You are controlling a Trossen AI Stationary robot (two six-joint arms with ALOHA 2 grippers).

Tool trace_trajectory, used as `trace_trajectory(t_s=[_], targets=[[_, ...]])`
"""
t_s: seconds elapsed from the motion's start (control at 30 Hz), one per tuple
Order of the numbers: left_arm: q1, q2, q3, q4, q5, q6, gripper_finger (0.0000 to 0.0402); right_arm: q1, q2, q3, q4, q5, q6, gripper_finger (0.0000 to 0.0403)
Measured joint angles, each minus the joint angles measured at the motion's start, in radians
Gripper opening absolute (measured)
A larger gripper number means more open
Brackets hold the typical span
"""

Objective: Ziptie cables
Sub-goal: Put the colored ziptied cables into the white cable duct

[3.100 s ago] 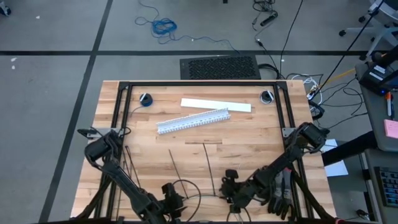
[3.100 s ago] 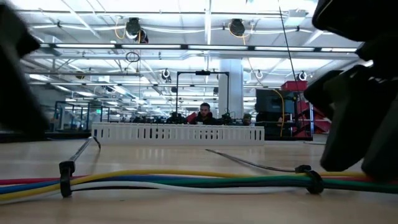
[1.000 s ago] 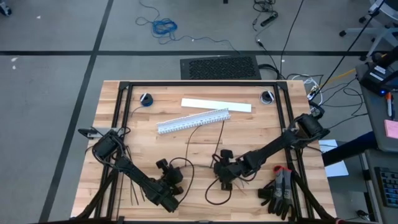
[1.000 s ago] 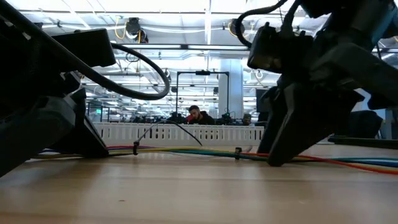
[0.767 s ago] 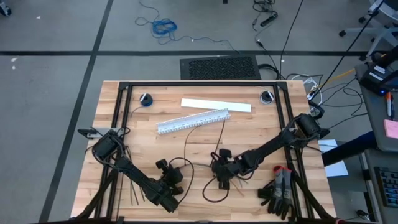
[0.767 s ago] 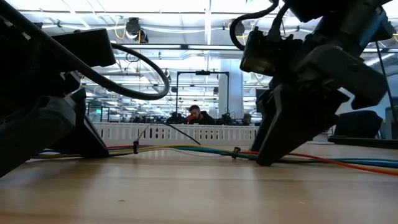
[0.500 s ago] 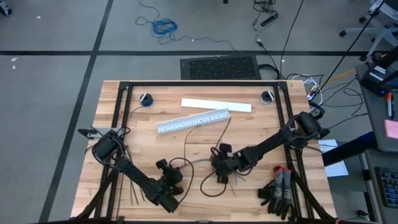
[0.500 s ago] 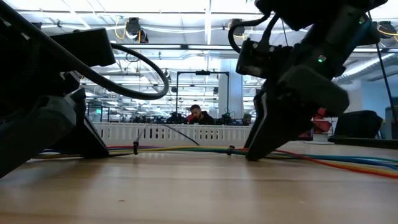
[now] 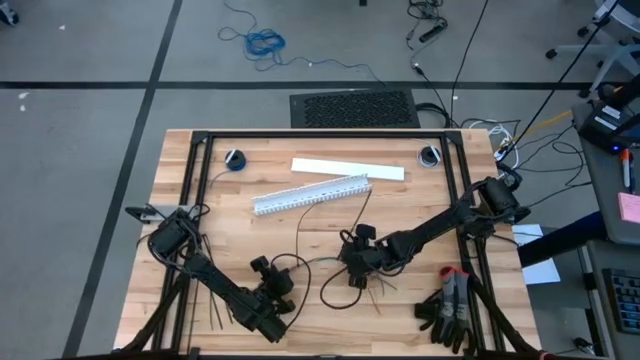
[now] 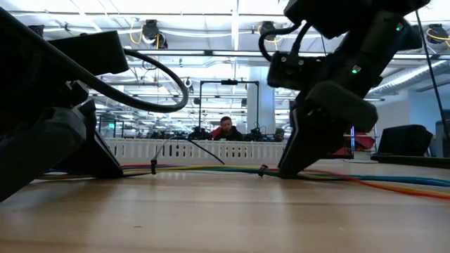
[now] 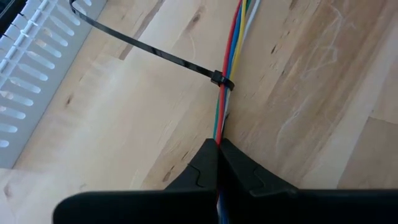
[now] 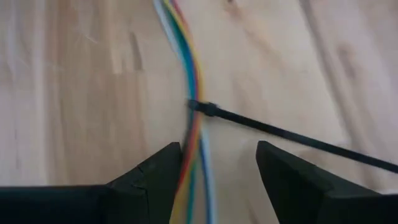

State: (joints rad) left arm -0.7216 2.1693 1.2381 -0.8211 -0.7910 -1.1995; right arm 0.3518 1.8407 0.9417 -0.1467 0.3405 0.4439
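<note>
From above, the right gripper has slid toward the table's middle over the last second, while the left gripper stays near the front edge; the bundle looks already tied, so this reads as repositioning. At table height the cables lie flat, a ziptie cinched on them just beside the right claw. In the left wrist view the fingers are pinched shut on the cables, with a ziptie near; in the right wrist view, wide-spread fingers straddle the cables beside another ziptie.
</note>
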Motion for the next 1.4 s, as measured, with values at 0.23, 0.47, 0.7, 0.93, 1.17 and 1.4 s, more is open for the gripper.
trace_trajectory(t_s=[0.23, 0.47, 0.7, 0.93, 1.17, 1.4], targets=[[-0.001, 0.000, 0.000, 0.004, -0.003, -0.001, 0.0008, -0.011, 0.071, 0.005, 0.153, -0.038, 0.003, 0.0205], [-0.002, 0.000, 0.000, 0.002, -0.003, -0.004, 0.0008, -0.022, 0.093, 0.011, 0.106, -0.064, 0.044, 0.0107], [-0.004, 0.002, 0.002, -0.020, -0.007, -0.050, 0.0008, 0.009, 0.093, 0.011, 0.080, -0.037, 0.031, 0.0008], [-0.006, 0.007, 0.069, -0.108, -0.007, -0.072, 0.0004, 0.022, 0.092, 0.011, 0.066, -0.035, 0.031, 0.0003], [-0.003, 0.015, 0.194, -0.303, -0.072, -0.062, 0.0001, 0.048, 0.028, 0.008, -0.014, -0.013, 0.023, 0.0001], [0.012, 0.013, 0.336, -0.455, -0.171, -0.008, 0.0001, 0.063, -0.124, 0.004, -0.209, 0.060, 0.017, 0.0000]])
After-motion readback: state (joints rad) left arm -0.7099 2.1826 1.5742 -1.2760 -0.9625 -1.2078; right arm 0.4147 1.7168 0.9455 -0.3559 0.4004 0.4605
